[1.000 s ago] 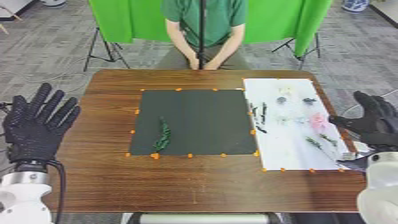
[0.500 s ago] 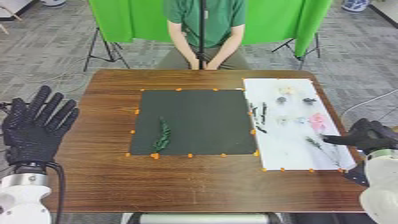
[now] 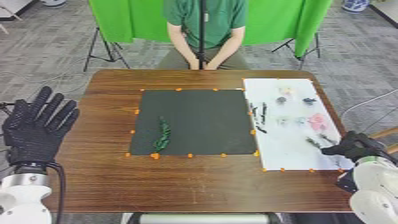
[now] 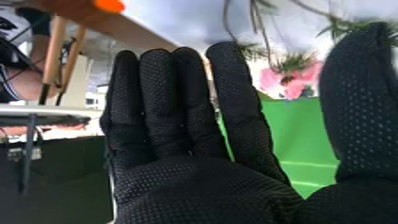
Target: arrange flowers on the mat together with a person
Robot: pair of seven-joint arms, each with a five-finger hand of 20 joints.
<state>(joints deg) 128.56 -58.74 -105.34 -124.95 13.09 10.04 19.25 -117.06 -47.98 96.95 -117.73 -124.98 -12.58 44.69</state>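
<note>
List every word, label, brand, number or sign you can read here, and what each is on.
No text I can read.
Dark mat: no print seen.
White sheet: no print seen.
Wooden table: no print seen.
Orange markers: too small to tell if anything is written on them.
White casing of the right arm: nothing legible.

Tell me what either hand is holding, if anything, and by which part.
Nothing is held: the right hand is open, thumb apart from its straight fingers, and the left hand is open too.
</note>
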